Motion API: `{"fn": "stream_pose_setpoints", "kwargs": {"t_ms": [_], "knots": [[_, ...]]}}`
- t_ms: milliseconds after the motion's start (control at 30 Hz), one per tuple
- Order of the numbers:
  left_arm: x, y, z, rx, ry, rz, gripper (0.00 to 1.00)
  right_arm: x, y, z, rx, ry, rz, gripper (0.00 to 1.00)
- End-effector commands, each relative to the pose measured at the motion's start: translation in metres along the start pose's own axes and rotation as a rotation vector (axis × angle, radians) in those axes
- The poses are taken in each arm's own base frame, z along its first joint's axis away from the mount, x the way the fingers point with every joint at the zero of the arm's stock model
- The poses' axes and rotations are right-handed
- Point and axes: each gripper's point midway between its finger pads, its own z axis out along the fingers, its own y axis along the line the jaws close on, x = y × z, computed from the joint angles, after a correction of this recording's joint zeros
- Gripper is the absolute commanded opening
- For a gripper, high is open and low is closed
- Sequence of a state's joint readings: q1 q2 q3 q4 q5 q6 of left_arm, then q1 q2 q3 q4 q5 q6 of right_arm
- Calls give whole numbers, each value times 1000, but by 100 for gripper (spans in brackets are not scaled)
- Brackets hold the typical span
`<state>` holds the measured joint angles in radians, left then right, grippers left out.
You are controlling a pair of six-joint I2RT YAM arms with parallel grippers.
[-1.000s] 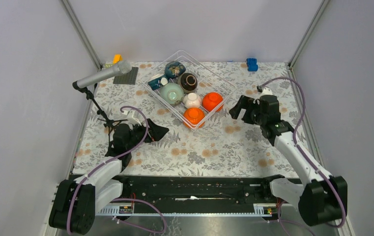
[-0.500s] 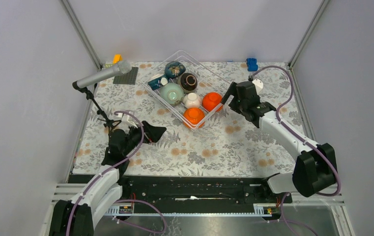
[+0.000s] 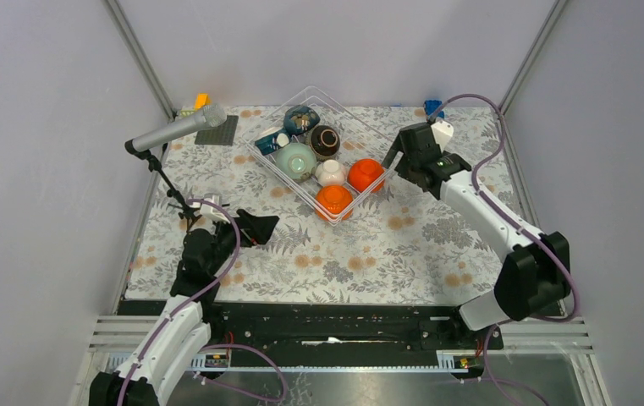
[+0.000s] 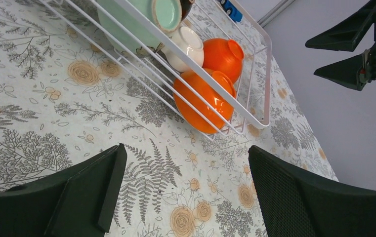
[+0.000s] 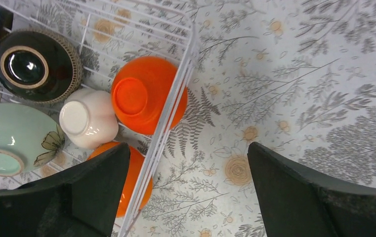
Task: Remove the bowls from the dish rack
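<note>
No part of the unloading is judged to have been done. Every bowl that can be seen lies inside the dish rack, which is set at the far middle of the counter, and none is found on the counter outside it. Six bowls can be counted in the rack: an orange bowl against the right-hand wall, a second orange bowl tucked into the near corner, a cream bowl just beside both, a pale green bowl, a dark brown bowl and a dark blue patterned bowl at the far corner. Several are turned foot-up or on their sides. A small blue and white item at the rack's left side cannot be made out. The right pincer is held wide open and empty above the rack's right-hand wall. The wire rim and the first orange bowl are seen between its fingers, and nothing is touched by it. The left pincer is likewise spread open and empty over the counter, near the rack's near corner but apart from it. A first grasp is therefore judged to be in preparation, most likely on the orange bowl beneath the right pincer. All the bowls are yet to be lifted out and set down on the counter.
</note>
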<state>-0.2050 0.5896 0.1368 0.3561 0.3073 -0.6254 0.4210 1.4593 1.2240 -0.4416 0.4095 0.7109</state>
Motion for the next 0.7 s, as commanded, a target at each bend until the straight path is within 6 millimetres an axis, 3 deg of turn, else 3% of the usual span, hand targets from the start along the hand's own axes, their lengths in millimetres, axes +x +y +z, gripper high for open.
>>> {"fn": "stream_pose_setpoints", "kwargs": {"t_ms": [0,200,367,467,600,667], "knots": [[-4,2,1,-12,-25,17,99,15,28,10,-66,111,21,95],[-5,3,1,-16,-25,19,99,33,53,26,-71,184,34,92],[-6,3,0,-20,-29,20,99,47,48,41,16,215,57,80],[-7,3,0,-22,-32,23,99,53,44,48,48,227,69,71],[-5,5,0,-27,-28,20,99,57,42,54,66,232,66,41],[-5,5,0,-28,-26,21,99,58,40,55,85,234,62,34]]}}
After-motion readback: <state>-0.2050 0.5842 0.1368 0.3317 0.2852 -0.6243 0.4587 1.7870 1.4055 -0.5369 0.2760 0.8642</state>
